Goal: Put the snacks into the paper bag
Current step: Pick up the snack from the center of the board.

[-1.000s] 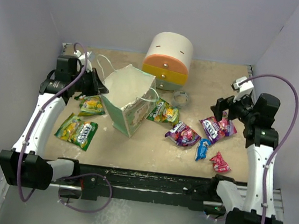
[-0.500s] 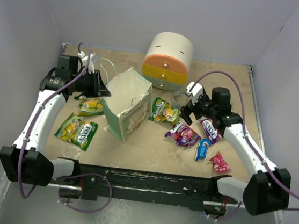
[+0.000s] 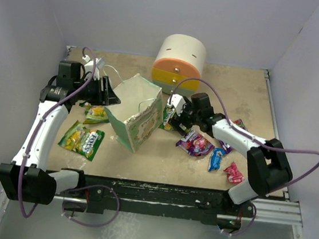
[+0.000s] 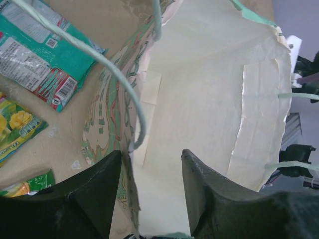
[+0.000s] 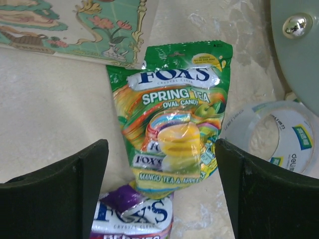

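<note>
The mint-green paper bag [image 3: 137, 114] stands tilted at centre left, its mouth facing up and left. My left gripper [image 3: 109, 95] straddles its rim: in the left wrist view [image 4: 149, 154] one finger is outside, one inside the white interior [image 4: 199, 99], with a gap between them. My right gripper [image 3: 173, 116] is open, low over a green Fox's packet [image 5: 174, 129] just right of the bag, fingers either side of it. A purple packet [image 5: 134, 214] lies under that packet's lower end. More snacks: purple [image 3: 194, 142], blue [image 3: 216, 159], red [image 3: 234, 173], yellow-green [image 3: 82, 139], teal [image 4: 40, 55].
The round cream-orange-yellow drawer unit [image 3: 179, 64] stands behind the bag; its front is close to my right gripper [image 5: 299, 45]. A clear tape ring [image 5: 279, 137] lies right of the green packet. Grey walls enclose the table on three sides.
My right arm has swung left from the right side to over the green packet beside the bag. The bag has tilted further, and the left gripper shifted slightly.
</note>
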You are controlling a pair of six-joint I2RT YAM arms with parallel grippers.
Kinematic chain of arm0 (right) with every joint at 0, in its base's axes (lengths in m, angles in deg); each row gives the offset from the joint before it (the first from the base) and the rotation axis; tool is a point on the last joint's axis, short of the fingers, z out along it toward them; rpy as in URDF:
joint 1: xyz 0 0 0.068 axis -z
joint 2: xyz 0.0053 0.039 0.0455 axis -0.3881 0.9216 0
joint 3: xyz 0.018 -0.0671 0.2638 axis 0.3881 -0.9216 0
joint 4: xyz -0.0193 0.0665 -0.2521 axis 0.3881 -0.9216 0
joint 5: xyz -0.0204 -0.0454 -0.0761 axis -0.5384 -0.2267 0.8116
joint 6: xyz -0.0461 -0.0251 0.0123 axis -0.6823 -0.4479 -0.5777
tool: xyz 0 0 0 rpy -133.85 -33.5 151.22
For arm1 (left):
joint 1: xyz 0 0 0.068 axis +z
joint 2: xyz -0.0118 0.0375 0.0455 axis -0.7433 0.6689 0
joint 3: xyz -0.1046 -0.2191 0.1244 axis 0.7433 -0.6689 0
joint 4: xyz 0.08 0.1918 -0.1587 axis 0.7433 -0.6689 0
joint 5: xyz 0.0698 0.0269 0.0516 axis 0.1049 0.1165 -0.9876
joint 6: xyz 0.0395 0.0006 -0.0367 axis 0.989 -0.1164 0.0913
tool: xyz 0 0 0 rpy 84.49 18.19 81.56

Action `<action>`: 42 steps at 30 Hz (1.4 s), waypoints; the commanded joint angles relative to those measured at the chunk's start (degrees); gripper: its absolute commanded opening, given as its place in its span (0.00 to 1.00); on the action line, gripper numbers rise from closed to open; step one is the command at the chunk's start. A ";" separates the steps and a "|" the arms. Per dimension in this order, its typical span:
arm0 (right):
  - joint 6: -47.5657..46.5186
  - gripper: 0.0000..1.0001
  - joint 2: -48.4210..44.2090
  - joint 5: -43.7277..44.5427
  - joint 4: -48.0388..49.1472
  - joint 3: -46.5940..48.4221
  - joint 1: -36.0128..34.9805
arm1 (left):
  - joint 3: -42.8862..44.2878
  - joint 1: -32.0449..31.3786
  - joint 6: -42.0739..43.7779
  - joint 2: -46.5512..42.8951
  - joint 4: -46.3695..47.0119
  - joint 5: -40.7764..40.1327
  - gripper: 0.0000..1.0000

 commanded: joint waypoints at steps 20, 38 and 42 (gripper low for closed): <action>-2.22 0.62 5.64 6.57 -7.49 5.68 -0.64 | -1.97 -0.04 2.69 -1.69 3.07 9.78 0.54; -0.97 0.52 -2.46 4.76 -15.43 2.76 6.97 | -2.14 -2.39 -0.21 -0.15 4.42 14.26 0.49; -1.89 0.61 -2.45 3.70 -17.36 3.13 6.95 | -1.29 -2.43 0.28 -0.79 4.84 14.68 0.53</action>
